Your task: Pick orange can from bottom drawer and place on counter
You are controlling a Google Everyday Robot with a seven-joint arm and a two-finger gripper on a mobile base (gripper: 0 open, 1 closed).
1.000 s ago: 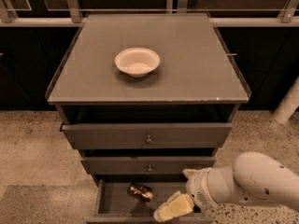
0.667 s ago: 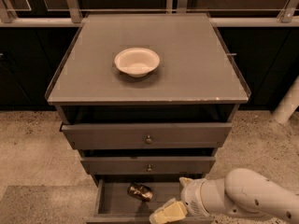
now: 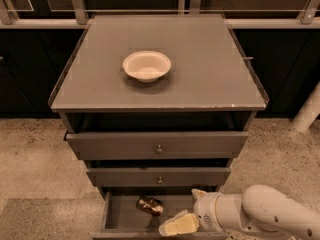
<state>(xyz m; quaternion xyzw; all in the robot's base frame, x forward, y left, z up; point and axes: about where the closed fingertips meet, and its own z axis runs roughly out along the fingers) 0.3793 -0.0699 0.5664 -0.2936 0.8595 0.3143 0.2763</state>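
The orange can lies on its side on the grey floor of the open bottom drawer, towards the back middle. My gripper hangs over the drawer's front right part, just right of and nearer than the can, not touching it. Its pale fingers point left towards the can. The white arm comes in from the lower right. The counter above is flat and grey.
A cream-white bowl sits on the counter left of centre. Two upper drawers with round knobs are slightly ajar. Speckled floor lies on both sides of the cabinet. A white post stands at the right.
My arm and gripper have moved lower and a little left, closer to the drawer front. The can and the bowl have not moved.
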